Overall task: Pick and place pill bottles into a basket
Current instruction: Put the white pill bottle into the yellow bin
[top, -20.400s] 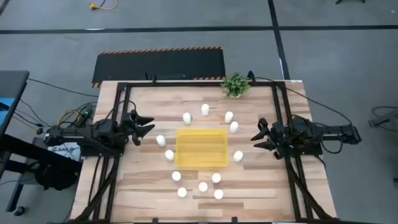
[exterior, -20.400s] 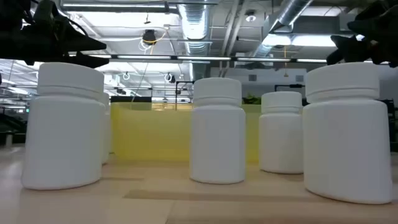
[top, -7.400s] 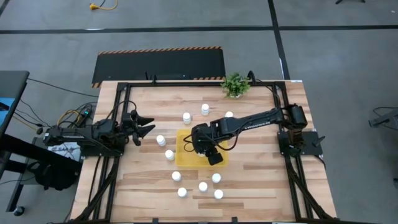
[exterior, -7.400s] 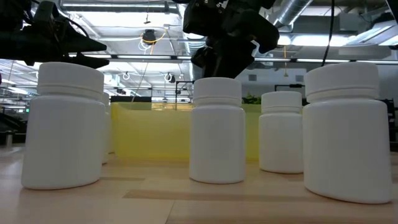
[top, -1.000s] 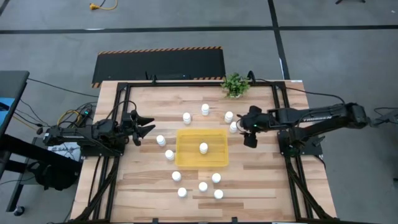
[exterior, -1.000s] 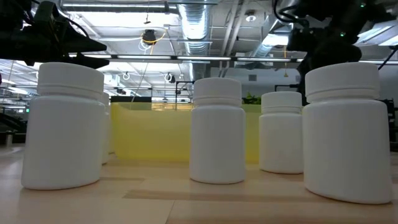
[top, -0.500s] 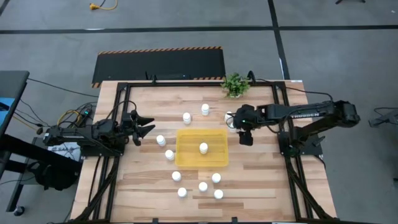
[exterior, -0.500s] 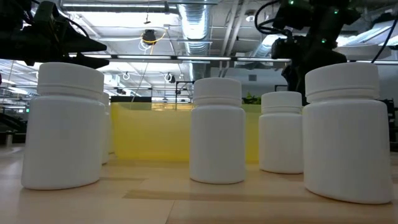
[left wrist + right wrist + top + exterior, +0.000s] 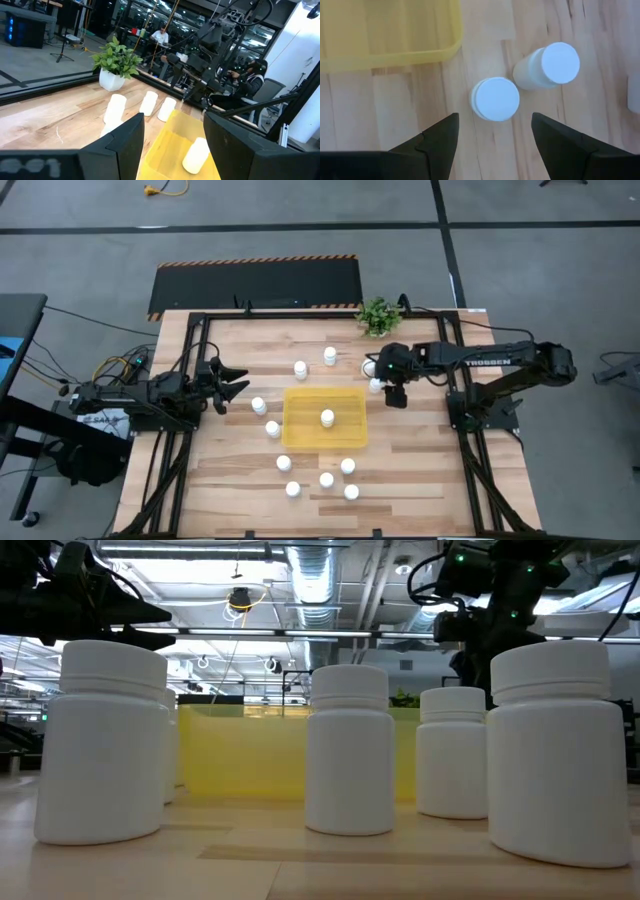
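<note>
The yellow basket [image 9: 305,430] lies mid-table with one white pill bottle [image 9: 327,417] standing in it. Several more pill bottles stand around it on the wood, at the far side [image 9: 329,355], the left [image 9: 258,406] and the near side [image 9: 326,479]. My right gripper [image 9: 494,120] is open and points down over an upright bottle [image 9: 495,98] just off the basket's far right corner [image 9: 451,39]. That bottle's cap shows between the two fingers, which stand clear of it. A second bottle [image 9: 547,65] stands close by. My left gripper [image 9: 232,380] waits open at the table's left.
A small green potted plant [image 9: 378,316] stands at the far edge, behind my right arm [image 9: 490,590]. Black frame rails [image 9: 452,360] run along the table's sides. In the low view, near-side bottles [image 9: 350,750] stand close before the basket wall [image 9: 250,750].
My right gripper has moved toward the table's left, from beside the basket's right edge to over the bottles at its far right corner. It has stayed open. One bottle has moved into the basket.
</note>
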Available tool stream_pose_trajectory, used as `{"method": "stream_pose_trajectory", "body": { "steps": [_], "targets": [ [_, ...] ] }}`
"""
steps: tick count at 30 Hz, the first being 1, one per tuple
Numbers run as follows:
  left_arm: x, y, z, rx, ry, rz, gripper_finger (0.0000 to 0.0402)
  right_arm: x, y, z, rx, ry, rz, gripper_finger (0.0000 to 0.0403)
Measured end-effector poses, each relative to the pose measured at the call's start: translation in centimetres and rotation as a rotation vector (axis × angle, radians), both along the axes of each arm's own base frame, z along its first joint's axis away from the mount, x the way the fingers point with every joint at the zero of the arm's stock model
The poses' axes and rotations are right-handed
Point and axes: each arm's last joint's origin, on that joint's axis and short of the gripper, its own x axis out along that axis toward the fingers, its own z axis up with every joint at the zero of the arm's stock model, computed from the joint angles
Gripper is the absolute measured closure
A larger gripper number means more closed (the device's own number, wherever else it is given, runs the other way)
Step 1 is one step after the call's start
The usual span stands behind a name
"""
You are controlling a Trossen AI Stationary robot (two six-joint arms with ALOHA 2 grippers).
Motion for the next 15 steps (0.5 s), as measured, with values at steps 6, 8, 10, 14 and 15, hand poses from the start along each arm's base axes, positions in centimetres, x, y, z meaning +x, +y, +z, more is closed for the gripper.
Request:
{"method": "stream_pose_trajectory", "body": {
  "steps": [6,8,10,14,15],
  "targets": [
    [0.00,0.00,0.00,0.000,0.000,0.000,0.0208,0.04,-0.06,0.03,0.028,-0.011,0.003,0.0159],
    [0.00,0.00,0.01,0.000,-0.001,0.000,0.0208,0.03,-0.03,0.02,0.032,-0.010,0.004,0.0159],
    [0.00,0.00,0.00,0.000,0.000,0.000,0.0208,0.02,-0.02,0.01,0.037,-0.010,-0.006,0.0159],
    [0.00,0.00,0.01,0.000,0.000,0.000,0.0208,-0.09,0.01,0.04,0.047,0.002,-0.019,0.0159],
    [0.00,0.00,0.01,0.000,0.000,0.000,0.0208,-0.10,0.01,0.14,0.049,0.006,-0.021,0.0159]
  ]
}}
